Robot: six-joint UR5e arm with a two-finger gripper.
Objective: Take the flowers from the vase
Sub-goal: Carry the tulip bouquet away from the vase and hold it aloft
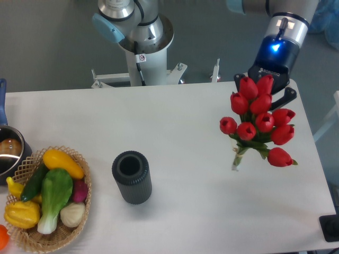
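Note:
The flowers (258, 119), a bunch of red tulip buds with green stems, hang in the air over the right part of the table, stems pointing down and left. My gripper (268, 87) is behind the buds and shut on the flowers; its fingertips are mostly hidden by the blooms. The vase (131, 177), a short dark grey ribbed cylinder, stands upright and empty at the table's centre-left, well apart from the flowers.
A wicker basket (30, 235) with several vegetables sits at the front left corner. A steel pot (9, 154) is at the left edge. The robot base (142, 37) rises behind the table. The table's right edge (312, 159) is close to the bunch.

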